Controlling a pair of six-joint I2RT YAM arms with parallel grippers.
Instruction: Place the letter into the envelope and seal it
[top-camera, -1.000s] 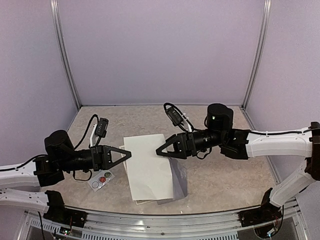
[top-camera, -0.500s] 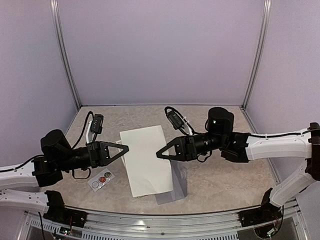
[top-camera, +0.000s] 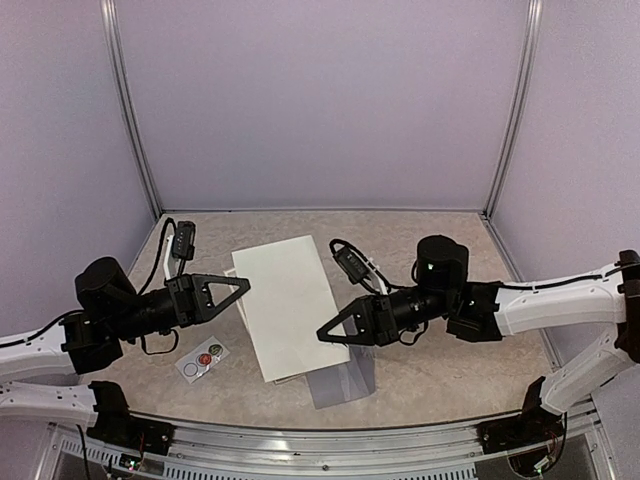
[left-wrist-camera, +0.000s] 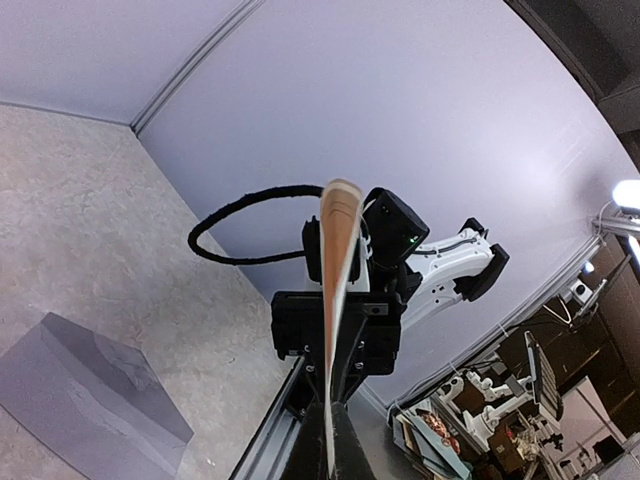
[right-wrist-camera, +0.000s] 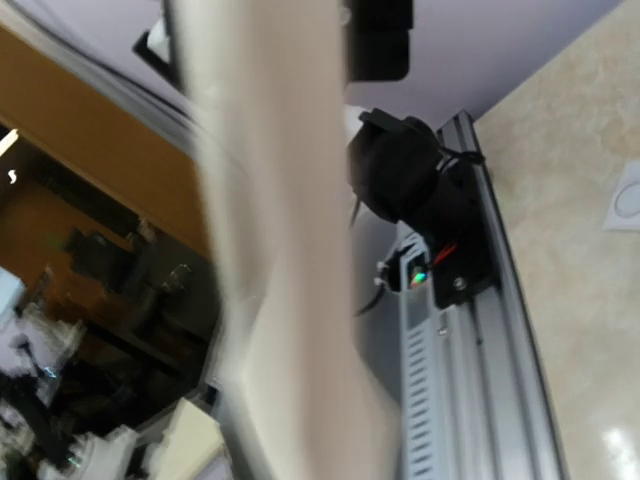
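From above, you're holding the letter (top-camera: 290, 300) up off the table (top-camera: 450, 350) by its left edge. The left gripper (top-camera: 243, 283) is pinching it tight, probably so the far side is free for a second grip. The right gripper (top-camera: 323, 336) is meeting the right edge and clamping it. The envelope (top-camera: 345, 385) is lying flat under the letter's near right corner, ready for loading.

On the left wrist, the letter is running edge-on out of the closed fingers, with the envelope down left on the table.

On the right wrist, a blurred letter is running down the middle of the frame and hiding the fingers.

No legible text anywhere
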